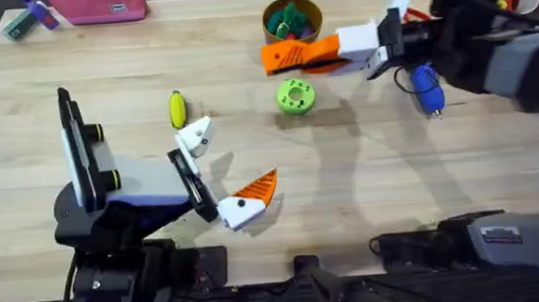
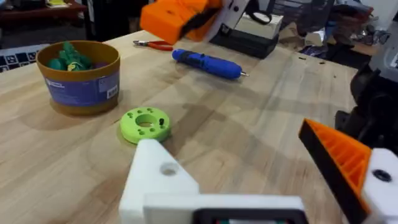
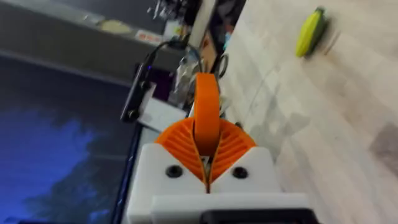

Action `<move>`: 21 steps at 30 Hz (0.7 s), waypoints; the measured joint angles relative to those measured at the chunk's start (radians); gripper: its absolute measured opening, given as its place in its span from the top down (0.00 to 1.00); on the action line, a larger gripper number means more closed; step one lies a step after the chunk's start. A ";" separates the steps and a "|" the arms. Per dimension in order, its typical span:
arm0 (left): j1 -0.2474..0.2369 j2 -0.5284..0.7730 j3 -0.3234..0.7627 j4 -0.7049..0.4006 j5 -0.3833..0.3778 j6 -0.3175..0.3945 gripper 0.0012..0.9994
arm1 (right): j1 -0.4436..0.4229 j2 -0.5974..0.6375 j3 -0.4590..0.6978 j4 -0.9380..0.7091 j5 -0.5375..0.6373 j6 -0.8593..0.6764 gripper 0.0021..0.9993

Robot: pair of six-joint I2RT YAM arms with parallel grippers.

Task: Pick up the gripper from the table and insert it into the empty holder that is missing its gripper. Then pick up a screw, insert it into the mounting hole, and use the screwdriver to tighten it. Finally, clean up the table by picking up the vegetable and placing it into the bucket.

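- My right end effector (image 3: 206,152) is clamped narrow on the orange fingertip (image 3: 207,102), which stands up between the two ribbed pads, lifted off the bench (image 1: 365,173) near the bucket (image 1: 292,20).
- The fingertip looks like light, stiff printed plastic. It should not crush, but its smooth faces could slip or twist, so gripping the flat sides and leaving the mating end free seems right.
- My left end effector (image 1: 223,163) is spread wide. One side is the bare white holder (image 1: 194,135), the other carries its orange wedge (image 1: 256,189).
- The holder's mounting hole (image 2: 168,168) faces up and looks small, so alignment will be tight.
- I cannot make out a screw anywhere. How deep the pads hold the fingertip is hidden.
- The screwdriver (image 1: 425,85) lies partly under my right arm.
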 joint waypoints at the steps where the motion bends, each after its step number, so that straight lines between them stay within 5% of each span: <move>1: 0.000 0.000 0.000 0.000 0.000 0.000 0.01 | 0.006 0.021 0.000 0.014 -0.025 0.009 0.99; 21: 0.000 0.000 0.000 0.000 0.000 0.000 0.01 | 0.276 0.177 0.000 0.024 -0.130 0.005 0.99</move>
